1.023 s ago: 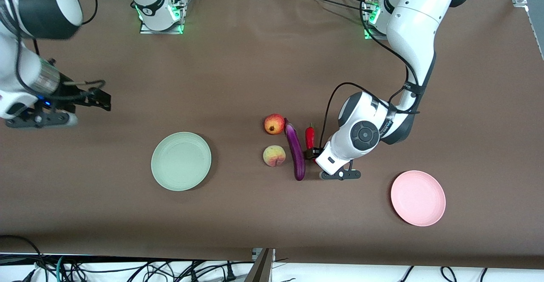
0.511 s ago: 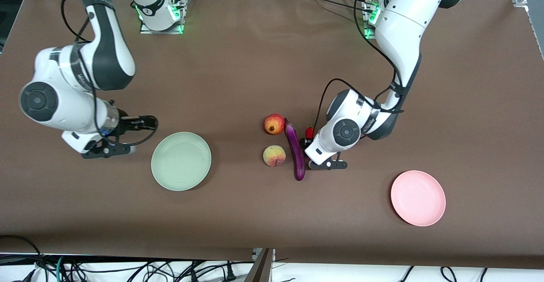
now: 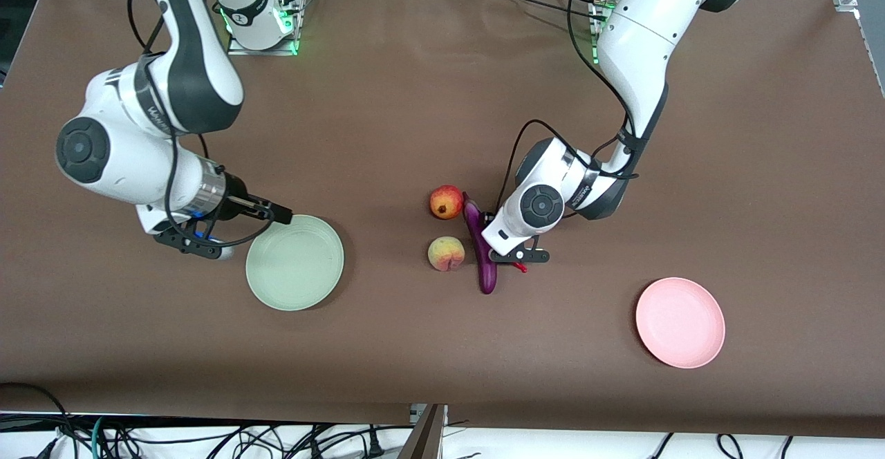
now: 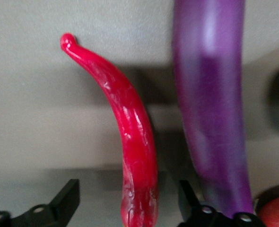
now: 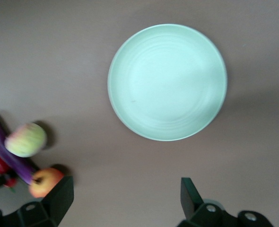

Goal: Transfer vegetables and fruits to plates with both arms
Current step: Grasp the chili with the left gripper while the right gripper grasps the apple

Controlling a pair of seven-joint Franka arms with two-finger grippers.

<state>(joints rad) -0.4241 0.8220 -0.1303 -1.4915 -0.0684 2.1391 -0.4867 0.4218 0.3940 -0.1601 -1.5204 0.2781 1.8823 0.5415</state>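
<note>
Even, bright overhead light falls on the brown table (image 3: 415, 99), and the front view is sharp with only faint, short shadows under the arms. Green indicator lights glow at both bases. In the left wrist view the chili pepper (image 4: 130, 142) and the eggplant (image 4: 213, 109) just below the left end effector (image 4: 127, 208) look soft, with glossy highlights and dark shadows beside them. The mint green plate (image 5: 168, 82) shows mild blur and a pale sheen.

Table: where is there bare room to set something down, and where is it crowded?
Both plates are bare: the mint plate below the open right gripper, and the pink plate. The brown mat between them is free. Crowded: pomegranate, peach, eggplant, chili under the open left gripper.
</note>
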